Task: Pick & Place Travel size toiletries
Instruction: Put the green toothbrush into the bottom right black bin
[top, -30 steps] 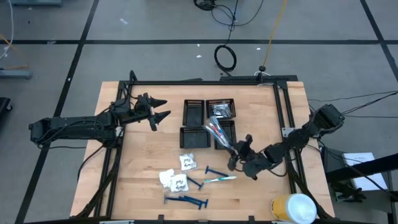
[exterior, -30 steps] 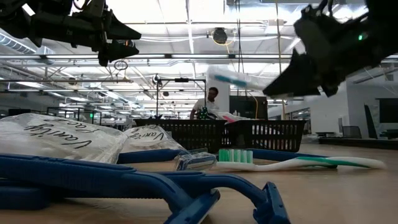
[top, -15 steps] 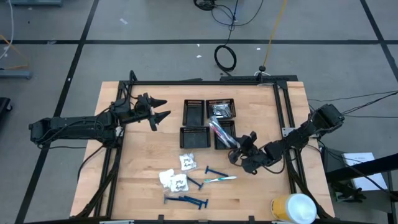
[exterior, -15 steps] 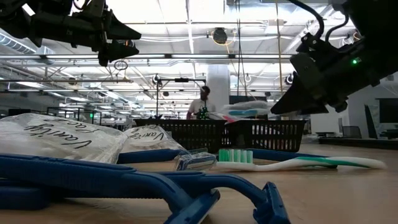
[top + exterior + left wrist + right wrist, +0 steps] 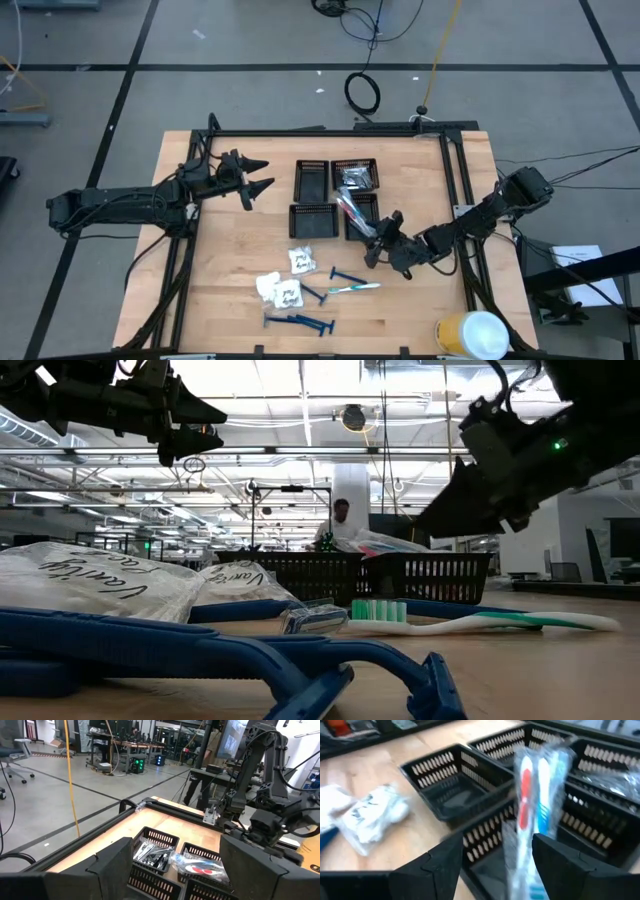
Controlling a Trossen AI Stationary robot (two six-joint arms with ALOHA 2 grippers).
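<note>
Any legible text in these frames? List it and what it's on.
"Vanity": handwritten-style black script on the near clear crinkly plastic packet; the second word is cut off.
"Vani...": same script on the farther clear packet, partly readable.
The packets' print in the high view is too small to read.

bare wood around left claw (image 5: pixel 258 176), trays (image 5: pixel 337 198) crowding right claw (image 5: pixel 376 243)
</note>
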